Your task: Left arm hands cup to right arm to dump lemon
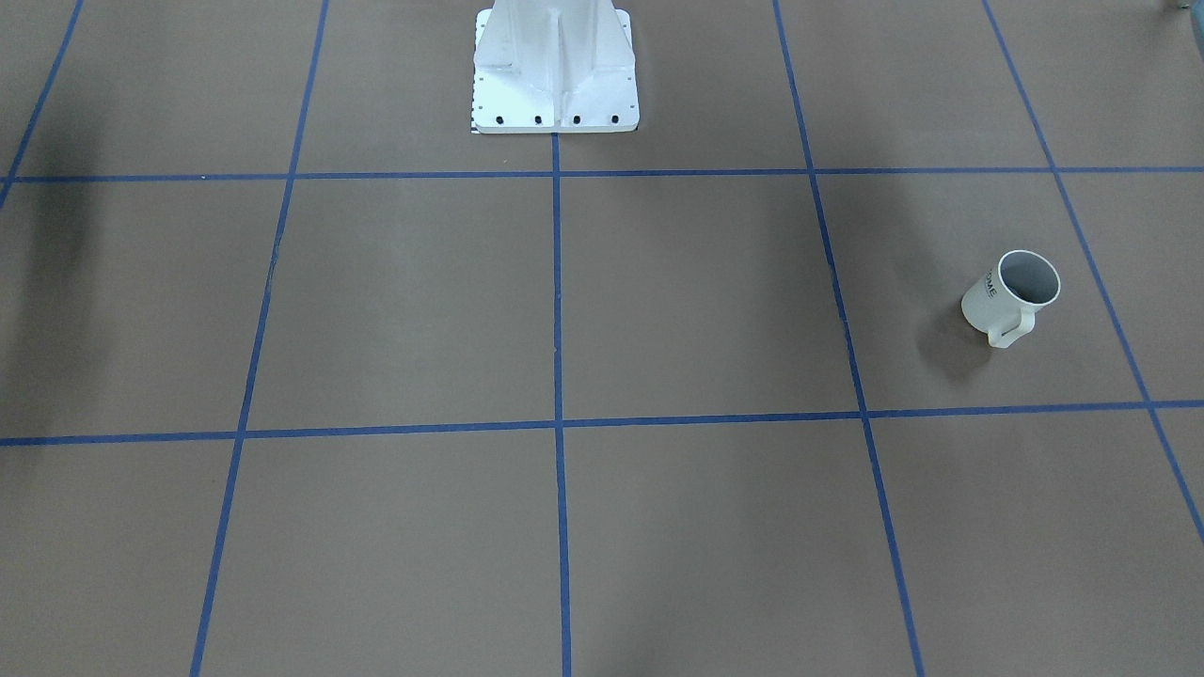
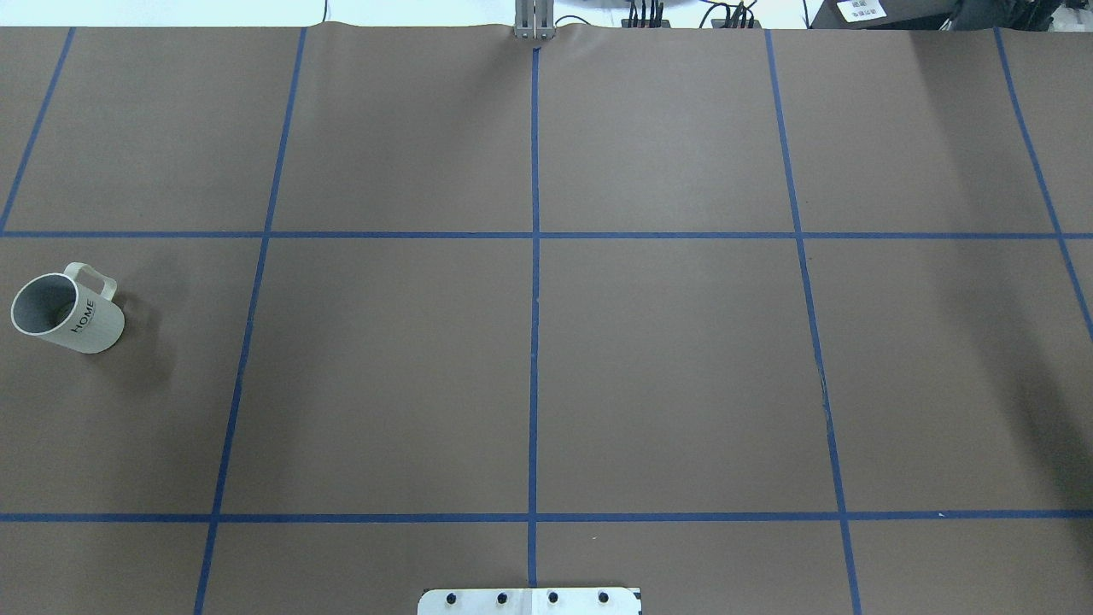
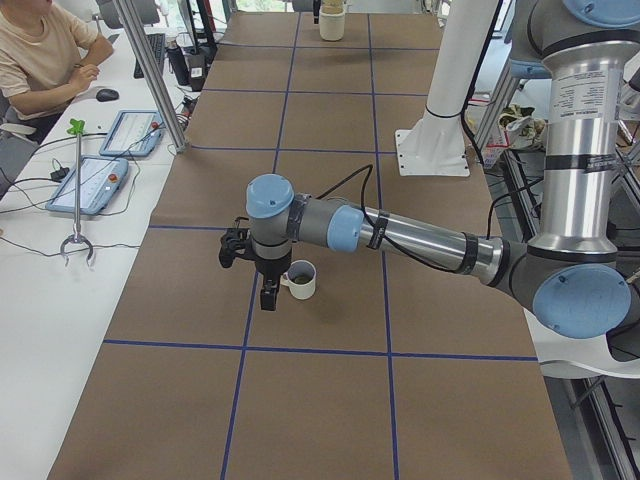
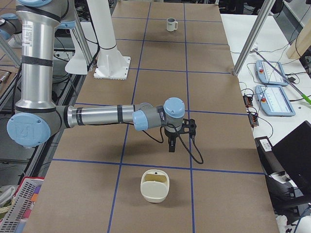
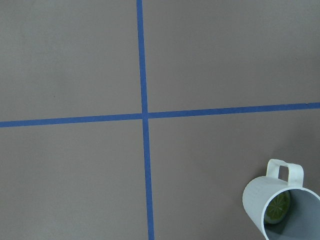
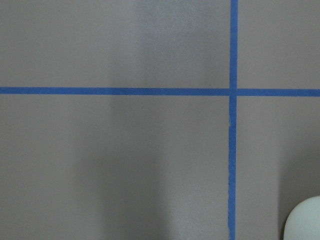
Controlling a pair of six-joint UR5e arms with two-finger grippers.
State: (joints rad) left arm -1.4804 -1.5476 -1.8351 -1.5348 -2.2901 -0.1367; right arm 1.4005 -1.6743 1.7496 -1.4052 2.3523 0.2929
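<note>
The cup (image 2: 68, 312), a small white mug with dark lettering, stands upright at the table's left end; it also shows in the front view (image 1: 1011, 296) and the far end of the exterior right view (image 4: 170, 24). The left wrist view looks down into the cup (image 5: 282, 205), where the yellow-green lemon (image 5: 276, 207) lies. My left gripper (image 3: 268, 295) points down just beside the cup (image 3: 300, 280), apart from it; it is open. My right gripper (image 4: 171, 145) hangs over bare table at the other end; it is open.
A cream container (image 4: 155, 185) sits on the table near my right gripper, with its edge in the right wrist view (image 6: 305, 222). The white pedestal (image 1: 555, 70) stands at the table's middle edge. An operator (image 3: 40, 50) sits at a side desk with tablets.
</note>
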